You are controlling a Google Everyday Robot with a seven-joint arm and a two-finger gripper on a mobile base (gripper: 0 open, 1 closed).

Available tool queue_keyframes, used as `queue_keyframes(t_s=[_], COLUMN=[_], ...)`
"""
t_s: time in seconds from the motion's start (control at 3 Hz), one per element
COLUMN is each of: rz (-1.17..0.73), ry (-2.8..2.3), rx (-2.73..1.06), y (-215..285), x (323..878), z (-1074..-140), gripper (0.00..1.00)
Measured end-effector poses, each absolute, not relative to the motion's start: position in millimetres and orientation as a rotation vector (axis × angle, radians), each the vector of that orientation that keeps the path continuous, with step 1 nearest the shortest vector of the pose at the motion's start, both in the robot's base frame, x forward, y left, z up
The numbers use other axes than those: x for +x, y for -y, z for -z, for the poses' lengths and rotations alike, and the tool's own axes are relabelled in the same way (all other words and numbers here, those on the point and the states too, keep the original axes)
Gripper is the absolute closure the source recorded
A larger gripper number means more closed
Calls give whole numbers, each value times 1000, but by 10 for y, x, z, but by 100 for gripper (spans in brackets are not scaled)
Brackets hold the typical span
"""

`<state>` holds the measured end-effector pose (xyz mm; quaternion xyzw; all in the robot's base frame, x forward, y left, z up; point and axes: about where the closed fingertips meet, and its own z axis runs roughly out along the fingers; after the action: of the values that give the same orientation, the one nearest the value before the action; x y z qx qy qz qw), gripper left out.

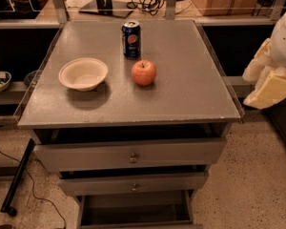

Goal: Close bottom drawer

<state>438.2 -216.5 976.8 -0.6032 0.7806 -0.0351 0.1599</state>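
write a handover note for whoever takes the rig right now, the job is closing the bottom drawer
Gripper: at the right edge of the view, beside the grey cabinet top, high above the drawers and off to their right, touching none of them.
Low grey metal bottom drawer: pulled out farther than the two grey drawers above it, its inside showing.
Done: nothing; the drawer is open.
Left: bring the gripper down to the drawer's front and push it in, probably until flush.
The white bowl, red apple and blue soda can on top are not part of the job.
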Motion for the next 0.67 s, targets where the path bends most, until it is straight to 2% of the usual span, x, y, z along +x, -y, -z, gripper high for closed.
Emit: queue_keyframes(t_s=[0.67], rz=[98], ry=[-2229], rx=[-1717], y=[2163], x=[4375], z=[-9738], gripper=[100])
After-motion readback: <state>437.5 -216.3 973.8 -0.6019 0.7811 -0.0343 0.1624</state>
